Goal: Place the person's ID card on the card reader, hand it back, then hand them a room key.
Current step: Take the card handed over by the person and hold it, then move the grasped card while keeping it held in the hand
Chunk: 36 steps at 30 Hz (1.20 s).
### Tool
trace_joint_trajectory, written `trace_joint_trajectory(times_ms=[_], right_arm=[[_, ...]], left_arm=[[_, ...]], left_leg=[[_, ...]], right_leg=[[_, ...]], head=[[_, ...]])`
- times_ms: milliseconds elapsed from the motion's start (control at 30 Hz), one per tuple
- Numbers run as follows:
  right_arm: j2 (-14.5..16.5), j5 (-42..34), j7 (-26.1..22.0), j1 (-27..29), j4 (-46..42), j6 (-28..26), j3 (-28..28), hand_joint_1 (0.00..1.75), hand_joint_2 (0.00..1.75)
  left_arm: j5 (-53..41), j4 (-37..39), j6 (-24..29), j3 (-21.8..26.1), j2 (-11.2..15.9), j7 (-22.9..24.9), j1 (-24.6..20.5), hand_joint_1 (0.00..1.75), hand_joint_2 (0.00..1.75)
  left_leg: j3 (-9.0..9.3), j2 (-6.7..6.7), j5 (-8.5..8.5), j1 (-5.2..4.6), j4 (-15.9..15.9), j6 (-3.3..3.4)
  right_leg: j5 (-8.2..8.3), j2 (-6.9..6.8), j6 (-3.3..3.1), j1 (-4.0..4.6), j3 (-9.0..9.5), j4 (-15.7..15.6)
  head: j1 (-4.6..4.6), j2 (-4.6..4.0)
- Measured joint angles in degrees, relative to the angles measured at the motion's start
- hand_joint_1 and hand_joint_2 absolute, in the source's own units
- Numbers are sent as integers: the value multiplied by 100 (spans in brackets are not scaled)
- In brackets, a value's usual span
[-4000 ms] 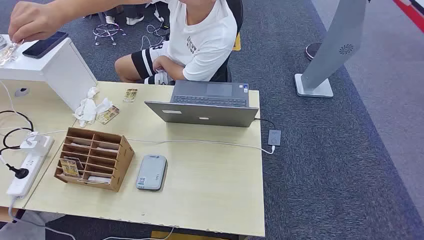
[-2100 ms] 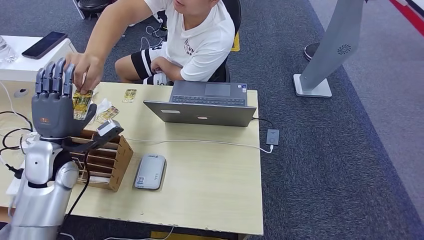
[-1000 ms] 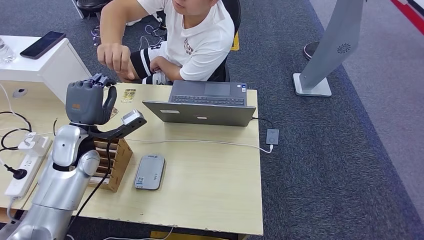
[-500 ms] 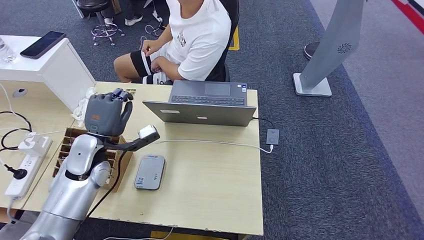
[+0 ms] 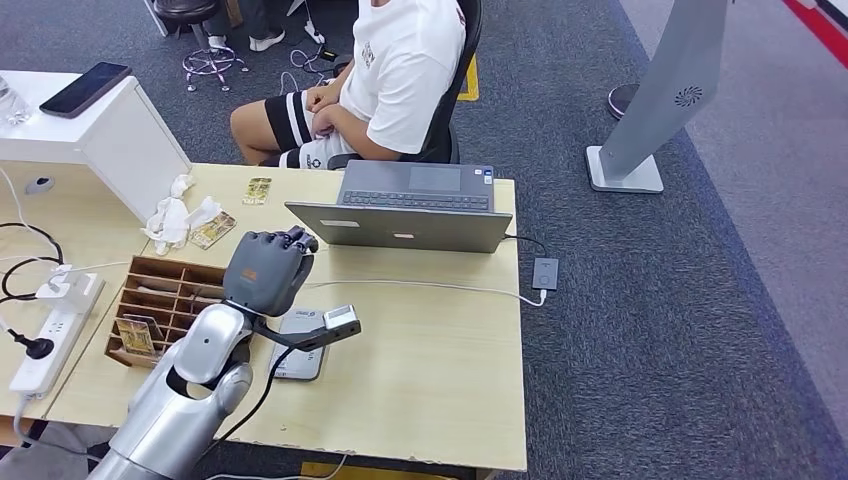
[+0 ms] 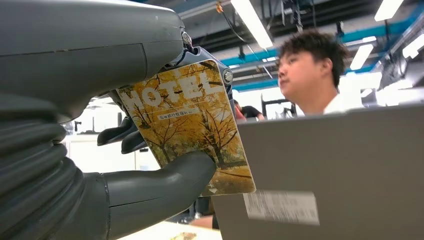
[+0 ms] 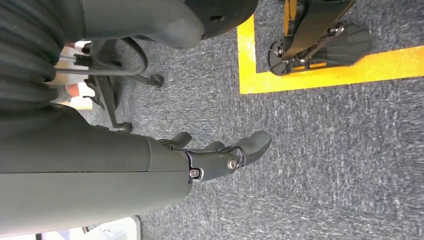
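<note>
My left hand (image 5: 266, 272) hangs above the table, just behind the grey card reader (image 5: 303, 362), whose middle my wrist camera's mount hides. In the left wrist view the hand (image 6: 80, 65) pinches the ID card (image 6: 190, 125) between thumb and fingers; it is a yellow card with autumn trees and the word HOTEL. The card stands upright in front of the laptop's lid (image 6: 340, 170). The person (image 5: 400, 70) sits behind the table with both hands in the lap. My right hand (image 7: 220, 155) hangs over the carpet, holding nothing, its fingers loosely apart.
A wooden slot box (image 5: 160, 300) with a key card (image 5: 135, 335) in one slot stands left of the reader. Two loose cards (image 5: 260, 190) (image 5: 213, 230) and crumpled tissue (image 5: 175, 215) lie behind it. An open laptop (image 5: 410, 215), a power strip (image 5: 35, 345) and a white box (image 5: 110, 130) share the table.
My left hand took the card from the person's fingers, closed on it and moved right and nearer, from the back left corner to the reader. The person drew the arm back.
</note>
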Motion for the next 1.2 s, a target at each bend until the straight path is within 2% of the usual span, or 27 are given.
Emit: trace_joint_trajectory(times_ms=[600, 1200], right_arm=[[55, 0, 12, 43, 0, -34, 0, 0, 175], [78, 118, 132, 51, 0, -87, 1, 0, 175]], left_arm=[[125, -144, -669, -260, 277, 174, 356, 175, 175], [-19, 101, -903, -271, 426, 426, 797, 175, 175]], left_leg=[[-1, -1, 0, 0, 0, 0], [-3, -1, 0, 0, -1, 0]], right_leg=[[-1, -1, 0, 0, -1, 0], [-2, -1, 0, 1, -2, 0]], head=[[-1, -1], [-1, -1]])
